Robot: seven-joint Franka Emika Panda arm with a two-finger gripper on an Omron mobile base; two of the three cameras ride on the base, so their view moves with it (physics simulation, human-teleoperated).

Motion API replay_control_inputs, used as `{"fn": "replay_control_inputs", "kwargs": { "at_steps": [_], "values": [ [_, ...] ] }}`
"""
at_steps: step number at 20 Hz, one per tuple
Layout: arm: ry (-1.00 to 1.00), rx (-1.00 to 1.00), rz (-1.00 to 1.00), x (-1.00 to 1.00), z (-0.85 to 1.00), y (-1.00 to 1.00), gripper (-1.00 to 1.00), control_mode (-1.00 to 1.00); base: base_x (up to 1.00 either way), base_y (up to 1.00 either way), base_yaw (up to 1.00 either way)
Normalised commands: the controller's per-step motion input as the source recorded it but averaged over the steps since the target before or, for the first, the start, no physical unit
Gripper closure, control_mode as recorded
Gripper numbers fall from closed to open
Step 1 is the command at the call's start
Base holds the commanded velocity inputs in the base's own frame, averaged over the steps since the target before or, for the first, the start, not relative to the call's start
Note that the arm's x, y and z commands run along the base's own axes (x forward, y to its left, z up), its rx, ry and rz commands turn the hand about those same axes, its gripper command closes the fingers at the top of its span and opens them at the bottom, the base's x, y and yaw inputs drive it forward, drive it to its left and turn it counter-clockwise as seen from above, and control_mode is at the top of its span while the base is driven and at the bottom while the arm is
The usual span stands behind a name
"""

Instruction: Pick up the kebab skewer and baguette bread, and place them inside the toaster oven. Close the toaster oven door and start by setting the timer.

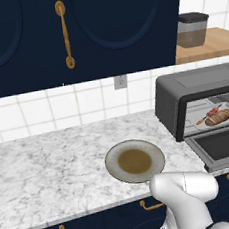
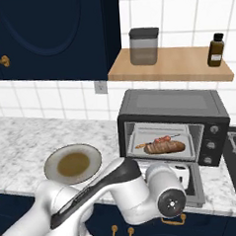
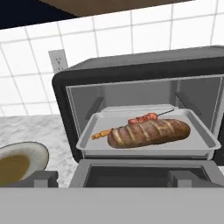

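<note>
Gripper (image 3: 111,179) open, holding nothing. Straight ahead: toaster oven (image 3: 144,72), door (image 3: 144,173) down. Baguette (image 3: 148,132) and skewer (image 3: 131,122) on tray inside. Plate (image 3: 24,159) off left.

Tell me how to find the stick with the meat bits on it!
Look at the dark grey boxy toaster oven on the marble counter, its door hanging open. Inside, a pale metal tray holds two foods. The thin kebab skewer with red and orange chunks lies just behind the fat golden-brown baguette bread.
</note>
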Motion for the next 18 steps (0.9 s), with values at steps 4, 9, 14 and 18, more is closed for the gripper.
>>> {"fn": "replay_control_inputs", "kwargs": {
  "at_steps": [4,9,14,18],
  "values": [
    [0.01,-0.07,0.00,-0.01,-0.02,0.47,-1.00,-1.00,0.00,0.00,0.00],
    [0.00,0.00,0.01,0.00,-0.01,0.09,-1.00,-1.00,0.00,0.00,0.00],
    [0.00,0.00,0.00,0.01,-0.23,-0.11,-1.00,-1.00,0.00,0.00,0.00],
    [0.00,-0.01,-0.01,0.09,-0.22,-0.20,-1.00,-1.00,0.00,0.00,0.00]
  ]
}}
